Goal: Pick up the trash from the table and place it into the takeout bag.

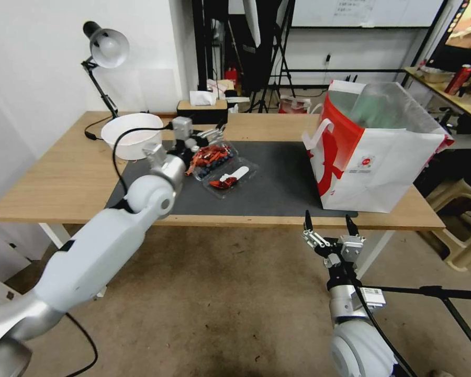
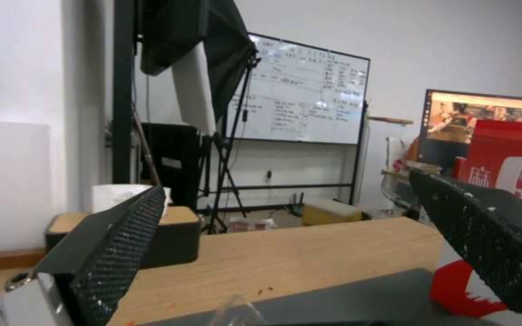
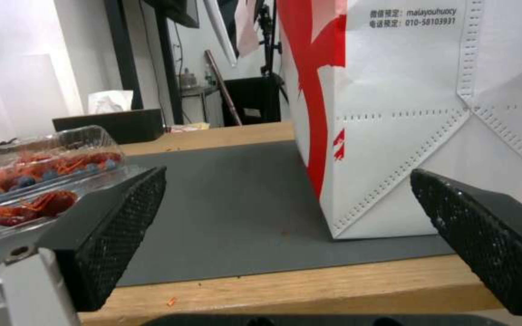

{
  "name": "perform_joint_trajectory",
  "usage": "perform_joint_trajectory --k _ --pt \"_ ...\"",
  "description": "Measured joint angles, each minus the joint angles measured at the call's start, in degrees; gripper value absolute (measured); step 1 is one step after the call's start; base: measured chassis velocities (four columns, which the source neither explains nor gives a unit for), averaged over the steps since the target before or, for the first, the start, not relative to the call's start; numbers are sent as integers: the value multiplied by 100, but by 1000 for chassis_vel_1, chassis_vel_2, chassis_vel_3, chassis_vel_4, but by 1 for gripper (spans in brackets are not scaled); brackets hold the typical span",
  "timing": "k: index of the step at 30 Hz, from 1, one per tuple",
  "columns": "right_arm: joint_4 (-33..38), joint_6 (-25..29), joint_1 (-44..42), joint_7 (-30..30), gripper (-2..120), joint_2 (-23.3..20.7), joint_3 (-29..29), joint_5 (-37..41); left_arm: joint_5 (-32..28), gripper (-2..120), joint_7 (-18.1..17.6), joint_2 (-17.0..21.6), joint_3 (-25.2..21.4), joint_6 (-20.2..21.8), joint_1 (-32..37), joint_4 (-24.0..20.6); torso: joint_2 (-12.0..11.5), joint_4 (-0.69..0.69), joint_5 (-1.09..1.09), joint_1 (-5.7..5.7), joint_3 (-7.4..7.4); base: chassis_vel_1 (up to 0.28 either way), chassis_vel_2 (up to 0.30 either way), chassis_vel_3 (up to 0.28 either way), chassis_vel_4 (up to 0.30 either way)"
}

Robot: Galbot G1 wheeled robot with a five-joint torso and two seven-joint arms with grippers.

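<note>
While my left gripper [image 1: 214,133] hovers with fingers spread wide and empty over the clear clamshell tray [image 1: 214,157] of red scraps on the table [image 1: 63,178], my right gripper [image 1: 329,226] waits just in front of the table's front edge, a little above the table top, fingers wide apart, empty, near the takeout bag [image 1: 382,157] standing on the mat [image 1: 277,183].

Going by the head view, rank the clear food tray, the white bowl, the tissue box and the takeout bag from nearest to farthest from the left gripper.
1. Clear food tray: on the mat, just under the left gripper.
2. Tissue box and white bowl: behind it and to its left; too close to call.
3. Takeout bag: far right of the table.
</note>
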Motion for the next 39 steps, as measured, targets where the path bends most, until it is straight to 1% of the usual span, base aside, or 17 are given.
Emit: perform_joint_trajectory --k 2,4,6,8,10,12,14,16,18,22,24,27,28,30,32,36,39 --pt "0 4 -6 -1 100 11 -2 -5 120 100 -9 66 -193 51 259 -140 -1 0 -1 0 1 0 0 0 0" --pt "0 4 -6 -1 100 11 -2 -5 120 100 -9 66 -193 51 259 -140 -1 0 -1 0 1 0 0 0 0" --pt "-2 21 -31 -4 100 6 -12 -16 315 100 -51 176 -594 81 816 -449 0 1 -2 0 1 0 0 0 0" --pt "-2 23 -35 -4 100 2 -13 -17 327 100 -59 188 -637 85 884 -481 0 1 -2 0 0 0 0 0 0" --pt "-5 37 -52 -5 100 -2 -14 -23 448 100 -91 220 -840 86 1154 -616 0 1 0 -1 0 0 0 0 0" --pt "-5 40 -57 -6 100 -1 -14 -28 506 100 -102 224 -902 80 1246 -651 0 0 0 0 0 0 0 0 0" --pt "-4 46 -80 -6 100 1 -14 -33 651 100 -196 223 -1123 42 1548 -772 0 1 -1 0 1 0 0 0 0" --pt "-2 47 -85 -6 100 1 -14 -33 678 100 -222 221 -1171 35 1613 -802 0 1 1 0 1 0 0 0 0" --pt "5 57 -108 -6 100 -1 -15 -37 828 100 -303 209 -1323 -22 1885 -885 0 0 -1 0 1 0 0 0 0" --pt "5 72 -123 -6 100 -3 -14 -44 1034 100 -303 169 -1538 -129 2198 -927 0 1 0 0 1 0 0 0 0" --pt "5 78 -126 -6 100 -3 -12 -44 1088 100 -277 143 -1649 -166 2350 -960 0 0 -1 0 1 0 0 0 0" --pt "-1 87 -128 -7 100 -8 -10 -44 1237 100 -44 59 -1994 -287 2830 -1037 0 0 1 0 0 0 0 0 0" --pt "-1 87 -128 -7 100 -8 -10 -44 1237 100 -44 59 -1994 -287 2830 -1037 0 0 1 0 0 0 0 0 0" --pt "-18 91 -121 -10 100 -5 -12 -44 1429 100 222 -57 -2354 -417 3387 -1106 0 1 0 0 1 0 0 0 0" --pt "-23 92 -119 -10 100 -4 -13 -44 1464 100 263 -85 -2416 -444 3501 -1121 0 1 -1 0 0 0 0 0 0" --pt "-52 100 -91 -13 100 -12 -30 -44 1705 100 454 -303 -2791 -639 4093 -1194 0 0 -1 0 0 0 0 0 0" --pt "-64 105 -82 -15 100 -15 -37 -44 1796 100 507 -384 -2926 -709 4268 -1216 0 1 0 0 0 0 0 0 0"
